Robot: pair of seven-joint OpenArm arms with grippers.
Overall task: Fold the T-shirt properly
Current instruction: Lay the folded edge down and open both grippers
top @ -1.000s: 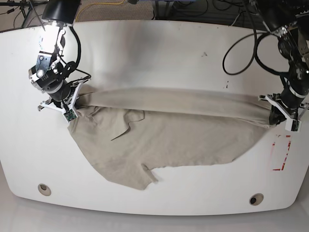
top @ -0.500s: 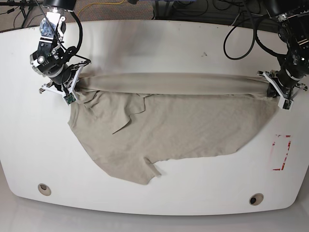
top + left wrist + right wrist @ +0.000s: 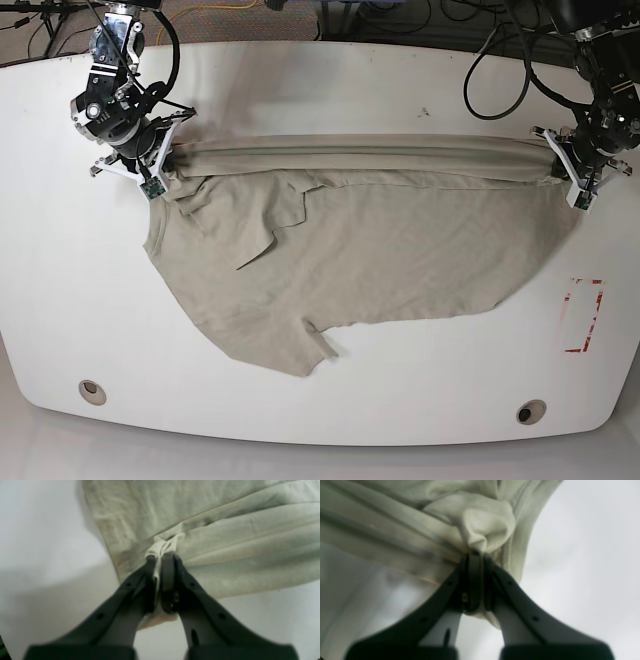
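Observation:
The beige T-shirt (image 3: 380,250) lies spread and wrinkled across the white table (image 3: 320,90), its far edge pulled into a taut rolled band between the two arms. My left gripper (image 3: 562,172), at the right of the base view, is shut on a bunched corner of the T-shirt (image 3: 225,542); cloth shows pinched between its dark fingers (image 3: 168,580). My right gripper (image 3: 160,170), at the left of the base view, is shut on the other corner, where the T-shirt (image 3: 490,522) puffs out above the gripper (image 3: 476,555). A sleeve (image 3: 310,360) trails toward the near edge.
A red rectangle mark (image 3: 583,315) is on the table at the right. Two round holes (image 3: 92,391) (image 3: 531,412) sit near the front edge. Black cables (image 3: 500,70) hang at the back, behind both arms.
Both grippers have carried the T-shirt's held edge toward the far side of the table, drawing the band straighter and dragging the cloth along.

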